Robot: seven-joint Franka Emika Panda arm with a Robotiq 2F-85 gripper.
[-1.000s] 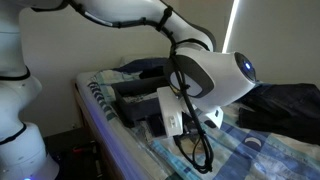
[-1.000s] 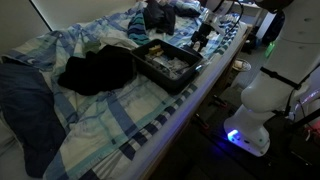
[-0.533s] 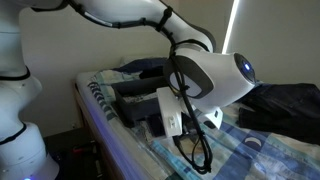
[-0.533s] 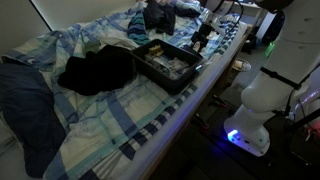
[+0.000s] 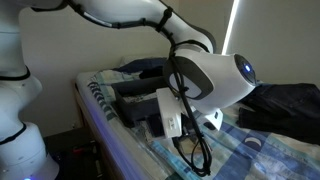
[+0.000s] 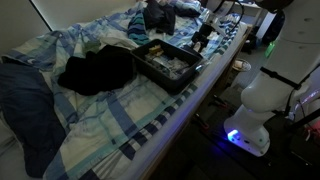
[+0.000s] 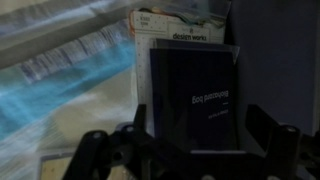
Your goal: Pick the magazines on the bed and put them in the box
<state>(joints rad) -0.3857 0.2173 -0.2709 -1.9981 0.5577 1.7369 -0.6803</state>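
In the wrist view the navy packet (image 7: 195,100) lies flat below me, its pale cover lettering showing. My gripper (image 7: 200,128) is open, one finger on each side of the packet and close above it. A pale printed sheet (image 7: 190,30) sticks out beyond the packet's far end. I cannot pick out the orange-tan magazine for sure. The dark box (image 6: 165,62) sits on the bed (image 6: 120,120) near its edge, with pale things inside; it also shows in an exterior view (image 5: 128,100). My gripper (image 6: 203,38) hangs just past one end of the box.
A dark bulky bundle of cloth (image 6: 95,70) lies beside the box and also shows in an exterior view (image 5: 290,100). The bed's striped blue edge (image 7: 60,70) runs beside the packet. The robot base (image 6: 255,100) stands next to the bed. More bedding is piled at the far end (image 6: 160,15).
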